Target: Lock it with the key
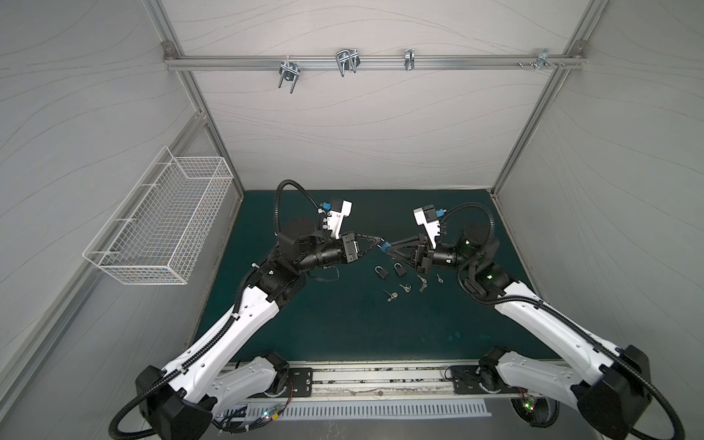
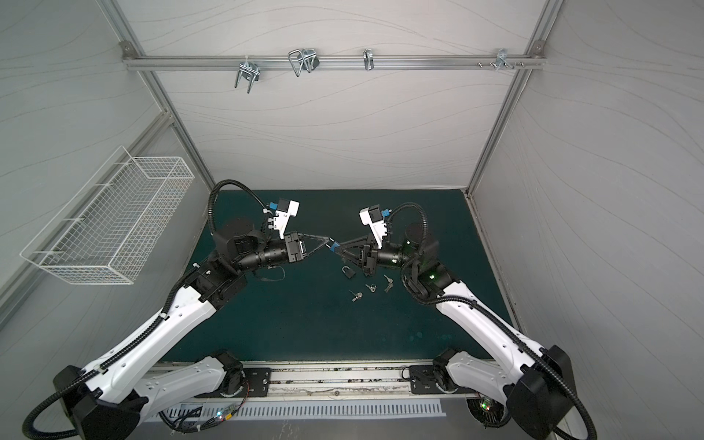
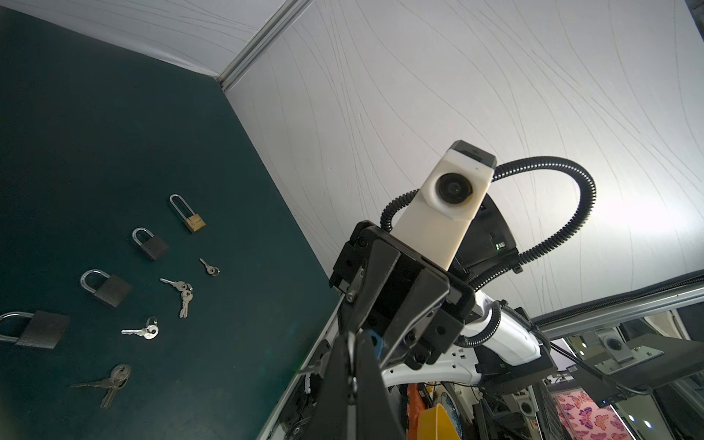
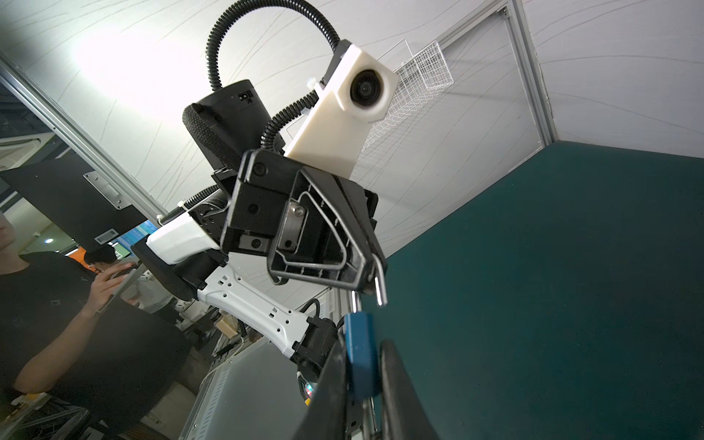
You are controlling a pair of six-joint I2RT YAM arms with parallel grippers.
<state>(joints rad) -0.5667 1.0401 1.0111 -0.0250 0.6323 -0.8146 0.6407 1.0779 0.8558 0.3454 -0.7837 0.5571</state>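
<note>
With right end effector (image 4: 364, 354) clamping blue padlock (image 4: 358, 331), left end effector (image 4: 367, 280) pinched shut on its open shackle (image 4: 379, 291): next, probably push shackle into padlock

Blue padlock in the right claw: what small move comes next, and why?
Probably the left claw, shut on the shackle, should swing its free leg over the blue padlock and press: that leg hangs outside the body, which the right claw clamps.

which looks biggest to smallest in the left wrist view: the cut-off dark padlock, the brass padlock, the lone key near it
1. cut-off dark padlock, though it may just lie nearer the camera
2. brass padlock
3. lone key
</note>
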